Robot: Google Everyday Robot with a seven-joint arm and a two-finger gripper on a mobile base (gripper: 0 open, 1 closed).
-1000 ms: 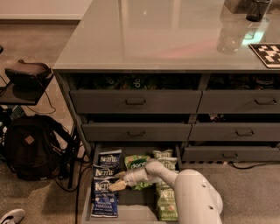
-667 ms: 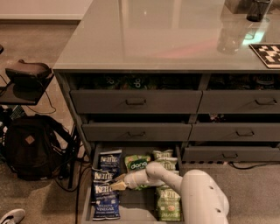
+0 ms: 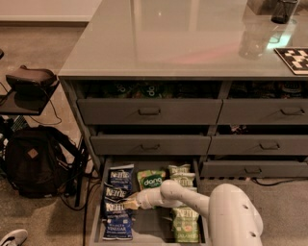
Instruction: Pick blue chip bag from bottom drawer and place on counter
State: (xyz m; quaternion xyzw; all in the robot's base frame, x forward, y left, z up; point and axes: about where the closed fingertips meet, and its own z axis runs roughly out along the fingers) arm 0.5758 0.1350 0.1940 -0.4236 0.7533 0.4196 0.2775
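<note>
The bottom drawer (image 3: 97,214) is pulled open at the foot of the cabinet. Several blue chip bags (image 3: 115,208) lie in its left column, one behind the other. A green "dang" bag (image 3: 152,180) lies in the middle and green Kettle bags (image 3: 185,224) on the right. My white arm reaches in from the lower right across the drawer. My gripper (image 3: 127,203) is low in the drawer, at the right edge of the middle blue bags. The glossy grey counter (image 3: 168,43) tops the cabinet above.
Taller grey drawers (image 3: 149,111) above stand slightly open with snacks inside. A dark cup (image 3: 284,9), a clear glass (image 3: 252,41) and a checkered marker (image 3: 294,58) sit on the counter's far right. A black backpack (image 3: 33,161) and a small stand (image 3: 30,81) are left of the cabinet.
The arm's big white link has shifted slightly to the right. The gripper has stayed at the blue bags in the left column, perhaps a touch lower.
</note>
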